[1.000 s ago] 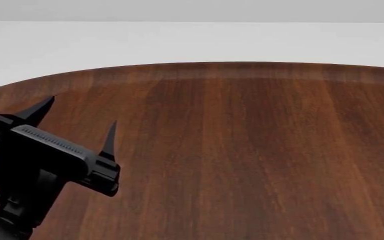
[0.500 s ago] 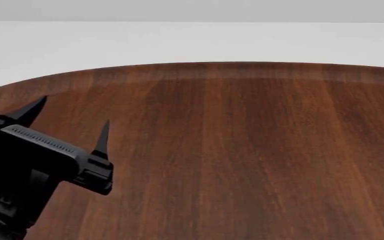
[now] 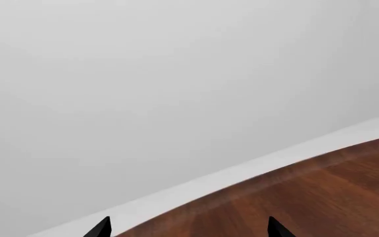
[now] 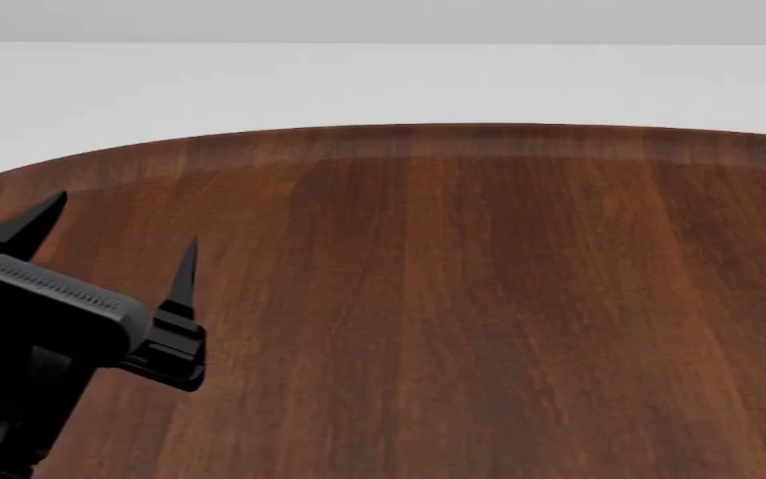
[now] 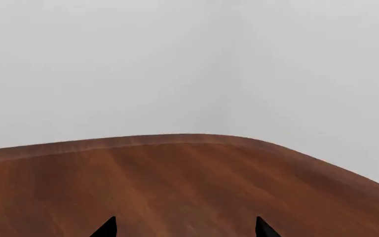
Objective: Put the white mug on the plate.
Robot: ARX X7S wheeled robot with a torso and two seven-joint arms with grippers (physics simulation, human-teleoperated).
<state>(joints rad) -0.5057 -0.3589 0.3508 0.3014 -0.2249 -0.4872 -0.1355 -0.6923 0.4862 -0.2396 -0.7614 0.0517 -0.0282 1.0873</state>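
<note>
The white mug and the plate are out of view in every frame. My left gripper point(image 4: 120, 235) is open and empty at the left of the head view, over the dark wooden table point(image 4: 490, 299), its two black fingertips pointing away from me. In the left wrist view its fingertips point(image 3: 102, 228) stand wide apart over the table's far edge point(image 3: 275, 173). My right gripper point(image 5: 184, 228) does not show in the head view. In the right wrist view its two tips stand wide apart over bare wood, with nothing between them.
The round wooden table's far edge point(image 4: 410, 130) curves across the head view, with pale floor and wall behind it. The right wrist view shows the table's curved rim point(image 5: 176, 138) against a grey wall.
My left gripper has drifted left in the head view, still open. Nothing else has changed.
</note>
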